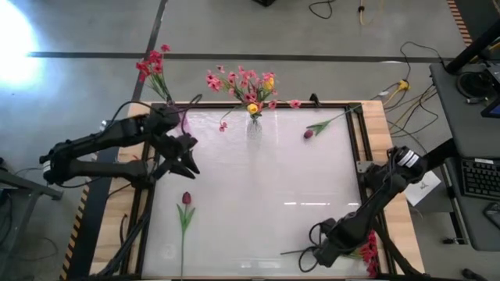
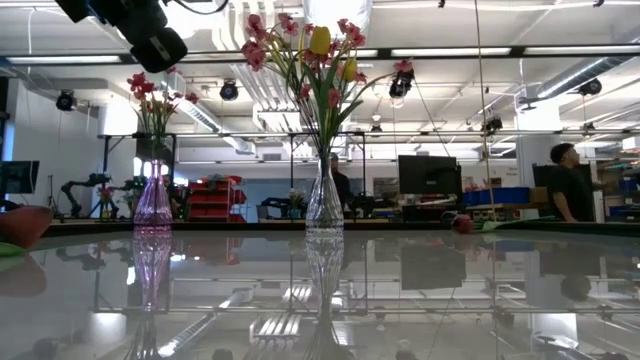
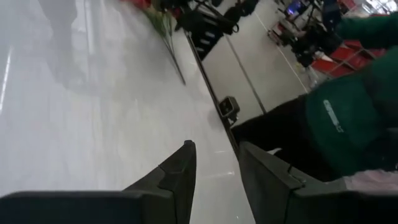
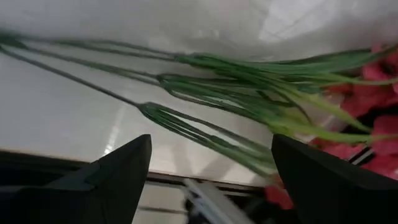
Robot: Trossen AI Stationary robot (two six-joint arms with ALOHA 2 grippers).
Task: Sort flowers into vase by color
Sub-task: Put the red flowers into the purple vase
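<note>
While the right gripper (image 4: 208, 180) hangs wide open at the table's near right, a pink flower spray (image 4: 261, 99) lies just beyond its fingers. Far left, the left gripper (image 3: 214, 180) is empty, its fingers narrowly parted.

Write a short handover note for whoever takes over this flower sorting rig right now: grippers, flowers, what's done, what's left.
Left gripper: empty, jaws partly closed, beside the purple vase.
Right gripper: open, over the pink spray at the table's near right edge, not gripping.
Done: red flowers in the purple vase; pink and yellow ones in the clear vase.
Left: the pink spray, the dark-red bud near left, the bud far right.
</note>
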